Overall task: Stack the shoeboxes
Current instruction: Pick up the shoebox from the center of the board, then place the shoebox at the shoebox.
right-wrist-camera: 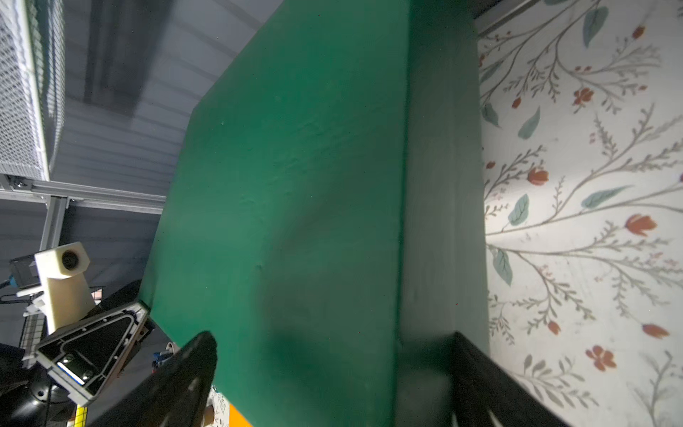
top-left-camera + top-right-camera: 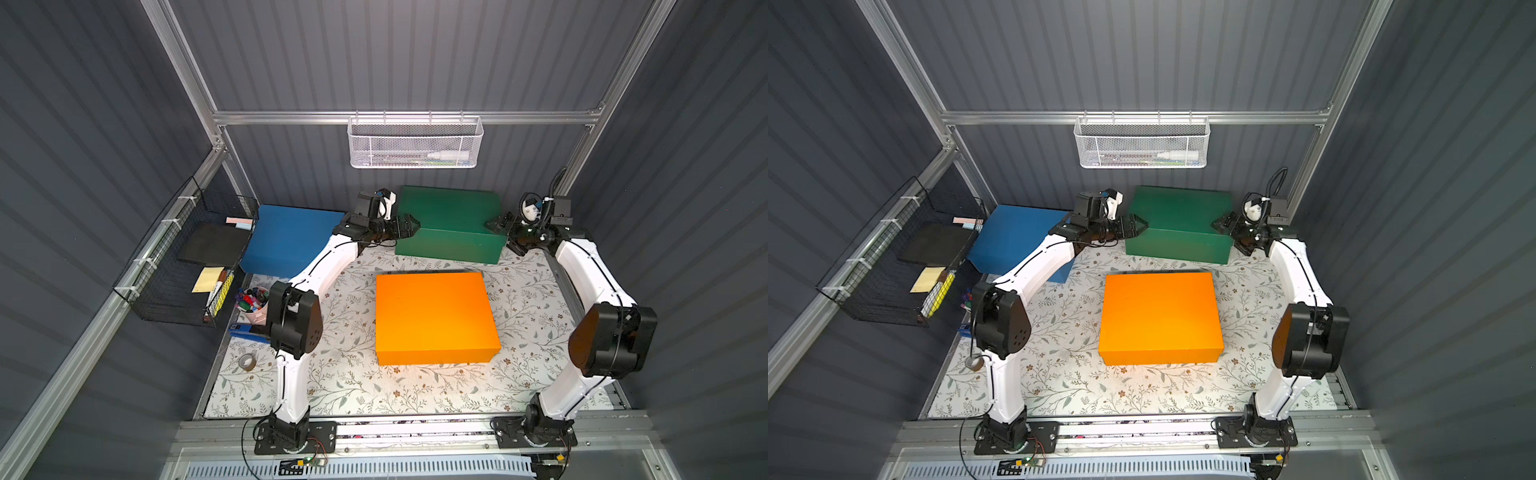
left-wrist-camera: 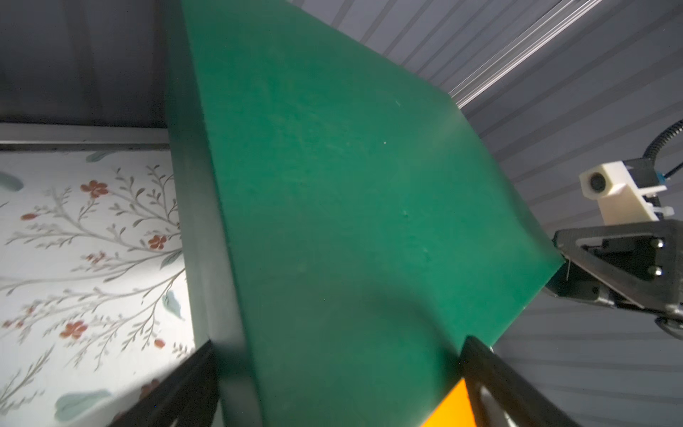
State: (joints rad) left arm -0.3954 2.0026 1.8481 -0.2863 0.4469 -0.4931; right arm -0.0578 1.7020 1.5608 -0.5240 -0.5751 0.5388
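Left gripper and right gripper, jaws spread wide apart, straddle opposite ends of the green shoebox behind the orange shoebox.

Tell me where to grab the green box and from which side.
Take the green box by its two short ends, pressed between the left end effector and right end effector coming from opposite sides. It is held up off the table and looks too broad for one jaw span.
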